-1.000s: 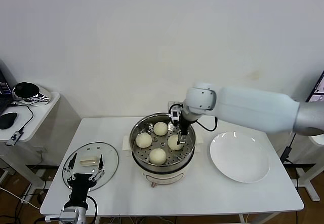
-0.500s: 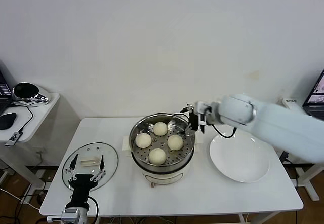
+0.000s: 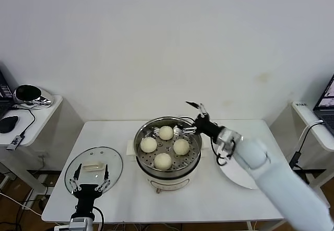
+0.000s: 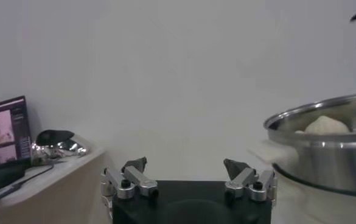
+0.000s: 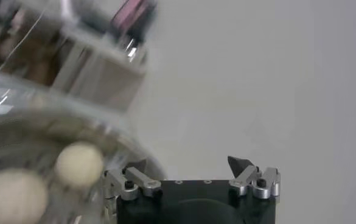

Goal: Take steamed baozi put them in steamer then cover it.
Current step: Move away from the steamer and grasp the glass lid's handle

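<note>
The steamer (image 3: 168,171) stands mid-table with several baozi in it, among them one (image 3: 166,133) at the back and one (image 3: 163,161) at the front. My right gripper (image 3: 189,118) hovers open and empty just above the pot's back right rim, holding nothing. The cover (image 3: 94,162) lies flat on the table's left front, white handle up. My left gripper (image 3: 91,181) hangs open over the cover's near edge. In the left wrist view the left gripper (image 4: 185,165) is empty, with the steamer (image 4: 330,155) and a baozi (image 4: 327,125) beyond. The right wrist view shows the right gripper (image 5: 187,163) beside two baozi (image 5: 78,164).
A white plate (image 3: 229,172) lies right of the steamer, mostly under my right arm. A side table (image 3: 39,117) with a shiny object (image 3: 28,94) and a mouse stands at the far left. A wall rises behind the table.
My right gripper has lifted out of the pot and drawn back to the right rim, its arm swinging down across the plate. The left gripper has barely moved.
</note>
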### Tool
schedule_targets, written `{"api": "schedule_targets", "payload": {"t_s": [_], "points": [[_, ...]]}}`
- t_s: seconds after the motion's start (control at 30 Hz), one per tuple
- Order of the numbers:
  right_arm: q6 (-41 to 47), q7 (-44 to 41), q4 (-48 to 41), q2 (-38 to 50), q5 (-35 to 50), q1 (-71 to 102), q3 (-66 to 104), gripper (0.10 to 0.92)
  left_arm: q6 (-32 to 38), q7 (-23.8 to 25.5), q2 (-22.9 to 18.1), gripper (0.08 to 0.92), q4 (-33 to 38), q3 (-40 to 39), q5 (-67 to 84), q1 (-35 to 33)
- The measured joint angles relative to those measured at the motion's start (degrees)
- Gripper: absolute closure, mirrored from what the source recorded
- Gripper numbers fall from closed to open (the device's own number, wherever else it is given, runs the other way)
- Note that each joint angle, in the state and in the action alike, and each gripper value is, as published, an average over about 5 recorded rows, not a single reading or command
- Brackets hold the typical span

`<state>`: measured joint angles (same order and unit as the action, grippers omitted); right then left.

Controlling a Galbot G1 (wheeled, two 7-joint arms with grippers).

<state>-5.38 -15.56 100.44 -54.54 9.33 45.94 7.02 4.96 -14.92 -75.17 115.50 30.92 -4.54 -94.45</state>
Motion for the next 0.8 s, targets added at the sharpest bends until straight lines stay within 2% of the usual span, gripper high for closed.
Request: {"api": "schedule_targets", "payload": {"t_s": [0.3, 0.57, 0.8], "points": [[-5.56, 1.81, 2.37, -12.93, -4.62, 22.97, 27.24, 0.203, -1.02, -2.75, 1.54, 0.177, -2.82, 1.76, -13.52, -0.04], [-2.45, 4.53, 5.25, -18.87, -3.74, 34.39, 43.15, 0.203, -1.32, -1.65, 5.61, 0.177, -6.16, 5.58, -35.36, -1.48], [0.24, 6.08, 6.29, -21.93, -1.86, 38.26, 49.20, 0.203, -0.83, -1.24, 10.01, 0.177, -11.54, 6.95, -51.85, -0.26]]}}
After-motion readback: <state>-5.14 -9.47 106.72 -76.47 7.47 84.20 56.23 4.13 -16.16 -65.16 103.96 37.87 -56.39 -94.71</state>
